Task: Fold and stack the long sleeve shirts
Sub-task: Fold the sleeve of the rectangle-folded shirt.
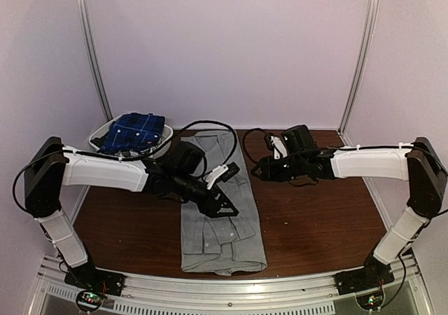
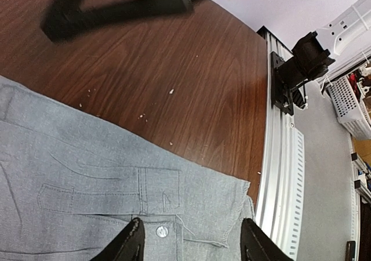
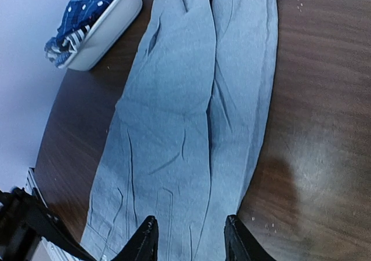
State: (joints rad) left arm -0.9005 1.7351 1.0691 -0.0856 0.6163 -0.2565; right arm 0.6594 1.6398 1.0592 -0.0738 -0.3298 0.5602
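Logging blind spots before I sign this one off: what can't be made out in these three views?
Top view: the middle of the grey shirt, hidden under the left gripper.
Top and right wrist views: how many plaid shirts fill the basket; they lie heaped, and the wrist view's top edge cuts them.
Left wrist view: most of the shirt, past the left and bottom edges.
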